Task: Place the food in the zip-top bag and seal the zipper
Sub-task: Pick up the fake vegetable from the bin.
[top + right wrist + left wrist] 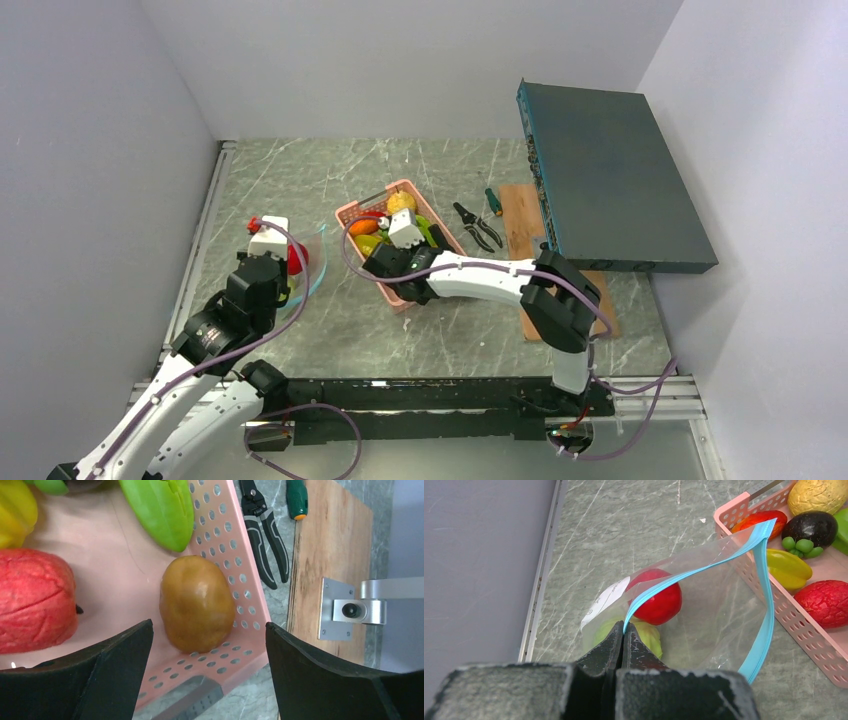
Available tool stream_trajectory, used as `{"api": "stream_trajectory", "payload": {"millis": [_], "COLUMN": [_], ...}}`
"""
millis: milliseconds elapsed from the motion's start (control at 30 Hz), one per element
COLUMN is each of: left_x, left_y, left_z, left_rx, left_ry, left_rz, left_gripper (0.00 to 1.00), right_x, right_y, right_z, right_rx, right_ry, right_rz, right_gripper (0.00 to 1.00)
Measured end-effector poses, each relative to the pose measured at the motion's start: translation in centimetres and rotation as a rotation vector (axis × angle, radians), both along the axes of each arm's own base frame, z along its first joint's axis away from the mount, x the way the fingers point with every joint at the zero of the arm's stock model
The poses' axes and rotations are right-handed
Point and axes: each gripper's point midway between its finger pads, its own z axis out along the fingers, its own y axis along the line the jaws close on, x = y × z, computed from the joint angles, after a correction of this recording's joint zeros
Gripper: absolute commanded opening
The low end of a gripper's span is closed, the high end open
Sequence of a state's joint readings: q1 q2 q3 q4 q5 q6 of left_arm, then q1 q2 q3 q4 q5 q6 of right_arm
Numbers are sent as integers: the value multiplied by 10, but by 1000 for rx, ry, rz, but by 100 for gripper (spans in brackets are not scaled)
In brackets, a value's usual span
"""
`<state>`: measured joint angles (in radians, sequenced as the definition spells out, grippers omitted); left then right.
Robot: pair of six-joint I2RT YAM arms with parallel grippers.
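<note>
My left gripper [624, 630] is shut on the teal-blue zipper [704, 569] of the clear zip-top bag [719, 610], holding its mouth open beside the pink basket [809, 640]. A red piece [658, 597] and a pale green piece [649, 636] lie inside the bag. More food fills the basket: yellow, dark purple, green, red. My right gripper [209, 630] is open over the basket's near corner [240, 580], its fingers either side of a brown-orange piece [197, 605]. A red piece [35, 600] and a green piece [160, 510] lie next to it. In the top view, the bag [310, 265] sits left of the basket [352, 212].
Black pliers [265, 535] and a green-handled screwdriver [296, 497] lie right of the basket beside a wooden board [330, 545]. A large dark teal box [610, 180] leans over the board at the right. Walls close in the left, back and right.
</note>
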<state>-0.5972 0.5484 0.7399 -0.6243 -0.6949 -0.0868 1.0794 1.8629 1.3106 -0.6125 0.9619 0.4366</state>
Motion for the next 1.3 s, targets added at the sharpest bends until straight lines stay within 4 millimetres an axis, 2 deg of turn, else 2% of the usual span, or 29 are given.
{"api": "stream_trajectory", "payload": {"millis": [367,667,800,967,1067,1167,1300], "left_x": [0,0,0,0,0,0,0], "left_y": [0,1,0,1,0,0,0], "left_z": [1,1,1,1,0,0,0], "left_rx": [-1,-1,-1,-1,0,1,0], "left_ry": [-3,-3,-3,-3,-2,-2,-2], "left_rz": [1,1,1,1,1,1,1], "left_gripper": [0,0,0,0,0,0,0], "right_x": [15,17,19,20,21,21,12], "right_y": [-9,-8,-8,-7,-6,0,13], "right_z": [-21,-51,-54,-54,-53,-51,-41], "right_rx": [18,5,-3,-1,1,13,43], "right_ry": [60,119,116,110,106,95,58], "right_rz": [-53,-55,-56,-55,-50,-29,36], "right_gripper": [78,71,62,42,34,27,12]}}
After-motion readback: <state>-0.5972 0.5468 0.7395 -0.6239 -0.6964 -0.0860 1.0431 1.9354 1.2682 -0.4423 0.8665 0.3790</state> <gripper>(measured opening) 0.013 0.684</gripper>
